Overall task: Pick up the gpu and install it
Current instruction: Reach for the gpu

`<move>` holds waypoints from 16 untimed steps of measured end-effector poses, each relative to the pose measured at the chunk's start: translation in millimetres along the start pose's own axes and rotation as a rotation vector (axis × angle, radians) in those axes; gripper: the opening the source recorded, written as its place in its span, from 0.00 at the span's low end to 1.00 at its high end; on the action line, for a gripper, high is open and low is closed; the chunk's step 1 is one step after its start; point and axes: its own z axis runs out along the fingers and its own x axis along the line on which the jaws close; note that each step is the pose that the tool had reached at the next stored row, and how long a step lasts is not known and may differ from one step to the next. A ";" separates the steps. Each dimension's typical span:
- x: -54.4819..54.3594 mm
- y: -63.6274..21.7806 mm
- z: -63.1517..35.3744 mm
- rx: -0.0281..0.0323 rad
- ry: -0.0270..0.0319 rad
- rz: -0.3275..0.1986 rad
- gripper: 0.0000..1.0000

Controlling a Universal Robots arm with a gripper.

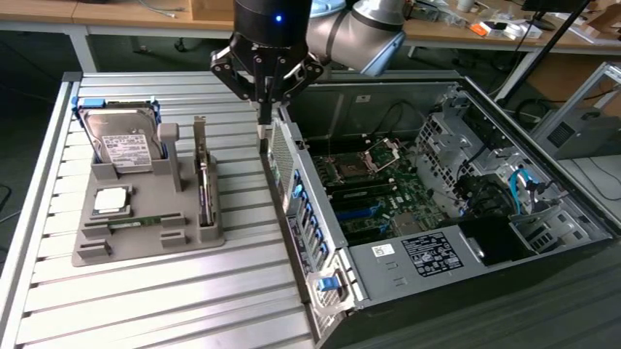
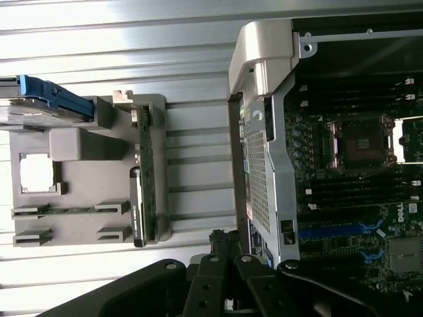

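Note:
The gpu (image 1: 203, 177) stands on edge in a slot of the grey holder (image 1: 145, 243), a thin card with a silver bracket at its far end. The wrist view shows its green board edge and black face, gpu (image 2: 144, 178). My gripper (image 1: 264, 116) hangs shut with nothing in it, above the table by the far end of the open computer case's rear wall (image 1: 308, 211). It is to the exterior view's right of the gpu and apart from it. In the wrist view the dark fingers (image 2: 210, 246) of my gripper (image 2: 226, 239) meet beside the case wall (image 2: 264, 165).
The holder also carries a silver hard drive (image 1: 121, 142) with a blue frame, a square processor (image 1: 112, 198) and a narrow green memory stick (image 1: 136, 221). Inside the case lies the motherboard (image 1: 383, 196) with its slots, and cables at the exterior view's right.

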 end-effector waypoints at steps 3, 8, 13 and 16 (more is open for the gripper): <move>3.1 -0.2 -0.1 0.0000 0.0000 0.000 0.11; 8.3 -0.6 -0.2 0.0000 -0.0001 0.000 0.11; 13.5 -1.0 -0.3 0.0000 0.0000 0.000 0.11; 17.2 -1.3 -0.5 0.0000 0.0000 0.000 0.11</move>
